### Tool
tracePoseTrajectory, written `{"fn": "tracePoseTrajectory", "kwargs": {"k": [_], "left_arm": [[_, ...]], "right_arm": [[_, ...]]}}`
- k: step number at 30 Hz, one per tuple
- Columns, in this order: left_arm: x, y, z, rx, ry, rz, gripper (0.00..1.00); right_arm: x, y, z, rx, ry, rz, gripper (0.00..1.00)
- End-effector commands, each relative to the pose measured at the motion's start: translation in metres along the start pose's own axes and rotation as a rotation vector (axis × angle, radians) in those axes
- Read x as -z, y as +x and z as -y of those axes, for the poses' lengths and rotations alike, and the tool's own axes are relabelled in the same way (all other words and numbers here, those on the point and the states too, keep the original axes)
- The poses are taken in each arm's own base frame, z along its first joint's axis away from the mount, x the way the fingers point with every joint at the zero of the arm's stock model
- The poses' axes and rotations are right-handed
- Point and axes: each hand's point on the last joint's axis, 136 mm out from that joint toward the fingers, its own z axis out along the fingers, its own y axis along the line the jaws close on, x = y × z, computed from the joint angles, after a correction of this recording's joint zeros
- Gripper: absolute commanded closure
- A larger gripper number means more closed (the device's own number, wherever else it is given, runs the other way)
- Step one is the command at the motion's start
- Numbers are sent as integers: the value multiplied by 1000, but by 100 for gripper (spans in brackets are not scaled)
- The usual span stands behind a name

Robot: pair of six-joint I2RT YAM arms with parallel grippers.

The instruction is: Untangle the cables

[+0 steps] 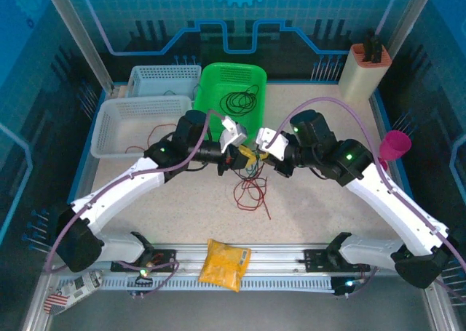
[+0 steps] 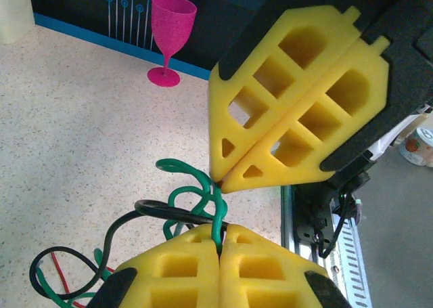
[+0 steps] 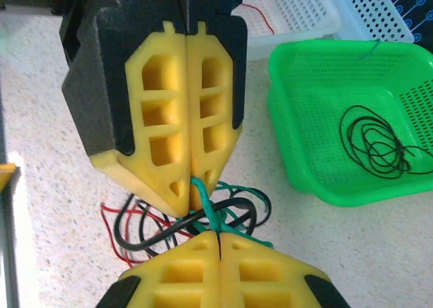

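Left jaws: fully closed, tips pinching the green cable (image 2: 216,213).
Right jaws: fully closed on the same green cable, tip to tip with the left jaws, with a short span between them.
Cables: the red, green and black tangle (image 1: 251,189) trails from the grip onto the surface (image 1: 182,200), mid-table.
Sorted: one black cable (image 1: 242,100) lies coiled in the green basket (image 1: 204,91).
Step in hand: probably freeing the green strand from the knot.
Next move: open the right jaws while the left keep hold. The black strand (image 2: 128,220) crosses just beside the grip and could cinch tight.

Green basket (image 1: 207,91) behind; open table (image 1: 182,211) nr front
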Motion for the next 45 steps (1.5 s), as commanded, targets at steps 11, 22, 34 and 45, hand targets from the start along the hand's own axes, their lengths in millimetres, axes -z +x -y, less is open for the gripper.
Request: {"fn": "tracePoseTrajectory", "kwargs": {"k": [11, 22, 34, 45], "left_arm": [[15, -43, -34, 220, -162, 285, 100], [16, -45, -27, 338, -103, 323, 100], [19, -49, -25, 318, -108, 346, 100], [18, -54, -22, 278, -92, 348, 100]], "right_arm": [[36, 10, 6, -523, 17, 428, 43], [7, -2, -5, -797, -285, 482, 50], [11, -12, 29, -1099, -303, 601, 53], [13, -14, 42, -1373, -328, 599, 58]]}}
